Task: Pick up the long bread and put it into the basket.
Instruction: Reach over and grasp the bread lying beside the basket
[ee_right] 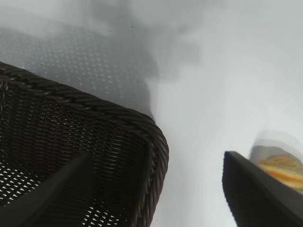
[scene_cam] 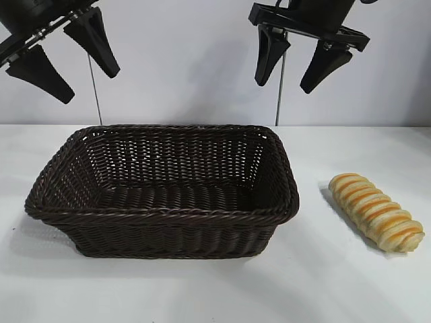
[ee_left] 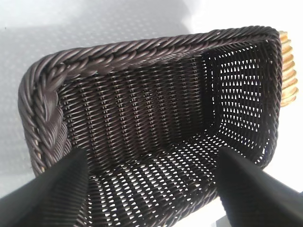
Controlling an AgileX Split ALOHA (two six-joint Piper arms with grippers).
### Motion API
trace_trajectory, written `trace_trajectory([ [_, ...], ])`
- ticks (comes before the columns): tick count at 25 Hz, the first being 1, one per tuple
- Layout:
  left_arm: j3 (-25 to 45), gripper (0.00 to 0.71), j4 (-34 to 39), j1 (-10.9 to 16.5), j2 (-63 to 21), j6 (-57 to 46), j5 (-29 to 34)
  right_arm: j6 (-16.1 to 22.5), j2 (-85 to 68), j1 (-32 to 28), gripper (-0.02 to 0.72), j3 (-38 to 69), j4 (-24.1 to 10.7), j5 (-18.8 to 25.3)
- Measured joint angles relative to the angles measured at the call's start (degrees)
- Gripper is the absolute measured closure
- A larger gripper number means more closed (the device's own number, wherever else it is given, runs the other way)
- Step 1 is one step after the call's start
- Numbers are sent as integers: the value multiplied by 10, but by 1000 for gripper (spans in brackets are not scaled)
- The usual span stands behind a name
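Observation:
The long bread (scene_cam: 377,211), golden with orange-brown stripes, lies on the white table to the right of the basket (scene_cam: 161,217). The dark wicker basket is empty and sits at the table's middle. My left gripper (scene_cam: 86,78) hangs open high above the basket's left end. My right gripper (scene_cam: 285,79) hangs open high above the basket's right end, left of the bread. In the left wrist view the basket (ee_left: 118,52) fills the frame, with a strip of bread (ee_left: 288,71) past its far wall. The right wrist view shows the basket's corner (ee_right: 142,125) and one end of the bread (ee_right: 283,169).
The white table (scene_cam: 215,289) runs in front of the basket and round the bread. A pale wall stands behind, with two thin vertical rods (scene_cam: 96,94) against it.

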Motion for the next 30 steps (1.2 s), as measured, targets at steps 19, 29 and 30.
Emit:
trace_trajectory([
  [19,0,168,0,0,0,0,-15,0,0,-114,155,176,-33,-3],
  [29,0,168,-1,0,0,0,-23,-33,0,-113,155,178,3,-17],
  [30,0,168,-1,0,0,0,-24,-39,0,-113,155,178,6,-17],
])
